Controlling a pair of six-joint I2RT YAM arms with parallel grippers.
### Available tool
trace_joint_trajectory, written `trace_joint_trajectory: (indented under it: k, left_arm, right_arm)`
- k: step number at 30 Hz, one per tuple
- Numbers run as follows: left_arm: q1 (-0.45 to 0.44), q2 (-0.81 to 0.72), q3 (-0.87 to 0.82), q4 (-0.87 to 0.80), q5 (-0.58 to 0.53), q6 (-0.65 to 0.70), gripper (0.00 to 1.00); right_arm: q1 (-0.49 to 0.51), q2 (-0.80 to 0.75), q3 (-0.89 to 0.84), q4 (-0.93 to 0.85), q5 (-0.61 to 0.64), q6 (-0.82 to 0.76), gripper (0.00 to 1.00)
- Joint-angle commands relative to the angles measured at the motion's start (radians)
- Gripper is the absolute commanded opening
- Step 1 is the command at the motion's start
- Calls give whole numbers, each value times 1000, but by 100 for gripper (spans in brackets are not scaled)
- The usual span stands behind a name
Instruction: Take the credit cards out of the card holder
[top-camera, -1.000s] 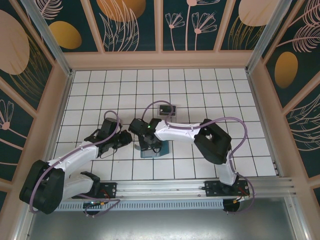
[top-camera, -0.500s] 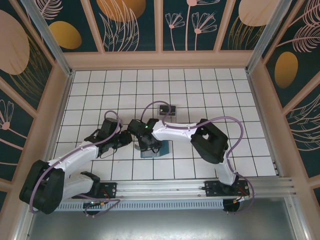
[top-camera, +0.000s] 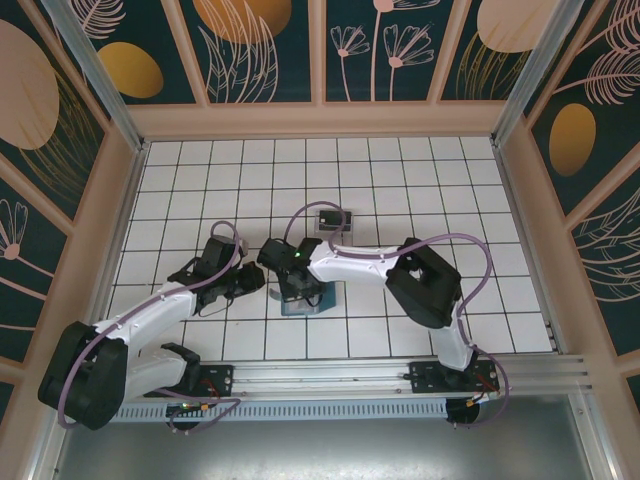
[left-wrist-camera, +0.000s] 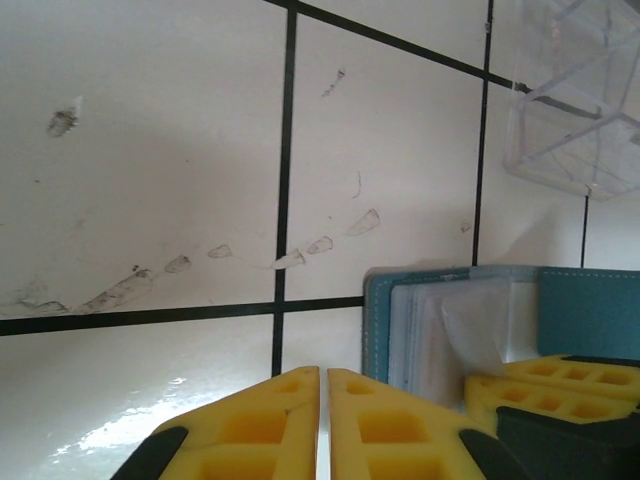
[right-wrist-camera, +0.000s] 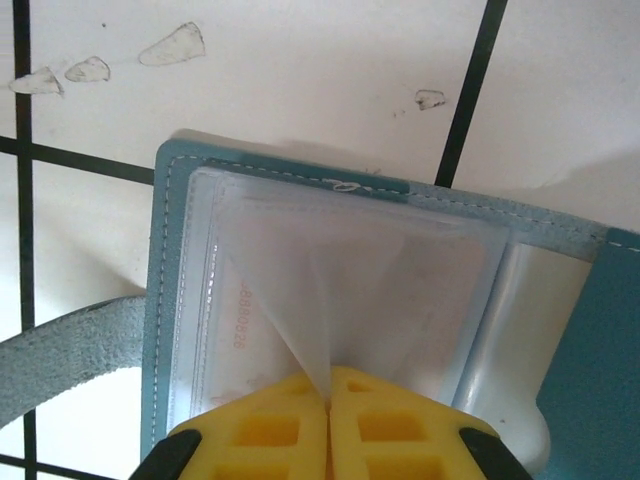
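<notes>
Extraction step: right gripper (right-wrist-camera: 328, 400), bottom centre, pinched on clear pocket film (right-wrist-camera: 330, 290) of card holder (right-wrist-camera: 163, 300) (card (right-wrist-camera: 240, 335) beneath, seemingly missed). Left gripper (left-wrist-camera: 322, 378) closed, empty. Next: regrip card edge

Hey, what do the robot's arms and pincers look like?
The left arm and right arm have white links, bulky black joints and looping purple cables. The left pincer and right pincer have yellow fingers with square recesses.
</notes>
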Motion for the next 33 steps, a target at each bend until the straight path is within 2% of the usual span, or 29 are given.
trace_joint_trajectory:
  k: [1,10,15,27,33]
  left_arm:
    - [-23,13,32,18,42,-10,12]
    - [-114,94,111,10,19,-9,12]
    - [-147,146,129,32,32,-16,12]
    - [-254,336,243,32,62,9,12]
    - [-259,389,282,9,65,22,12]
  right_arm:
    - [-24,-79,-73,102,-50,35,8]
    - [-97,-234,-303,412,-228,109,8]
    - [-130,-288,-414,525,-289,151,8]
    - [-147,-360,-504,533,-277,156,10]
    - [-153,-404,-529,468,-222,153,18]
